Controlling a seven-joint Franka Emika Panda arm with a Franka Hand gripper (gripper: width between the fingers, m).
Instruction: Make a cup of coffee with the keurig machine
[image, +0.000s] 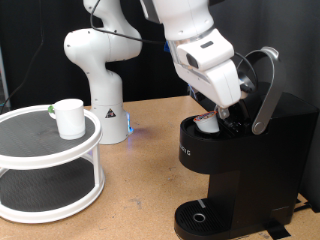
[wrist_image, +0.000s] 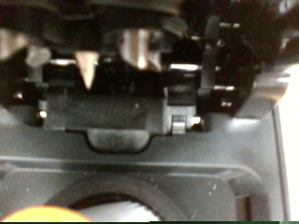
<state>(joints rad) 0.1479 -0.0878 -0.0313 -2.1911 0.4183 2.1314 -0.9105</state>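
The keurig machine (image: 235, 160) stands at the exterior view's right, black and boxy, with its lid raised and the silver-grey handle (image: 265, 90) tipped up. My gripper (image: 218, 115) reaches down into the open pod chamber, where a small white thing (image: 207, 123) shows at the fingertips. Whether the fingers hold it is hidden. The white cup (image: 70, 118) stands apart on the top shelf of a round white stand (image: 30, 145) at the left. In the wrist view, the machine's dark inner parts (wrist_image: 121, 112) fill the blurred frame, with a pale round rim (wrist_image: 112, 198) low down.
The robot's white base (image: 105, 100) rises from the back of the wooden table (image: 140, 190), between stand and machine. The circular drip tray (image: 200, 215) at the machine's foot carries nothing. A dark curtain closes off the back.
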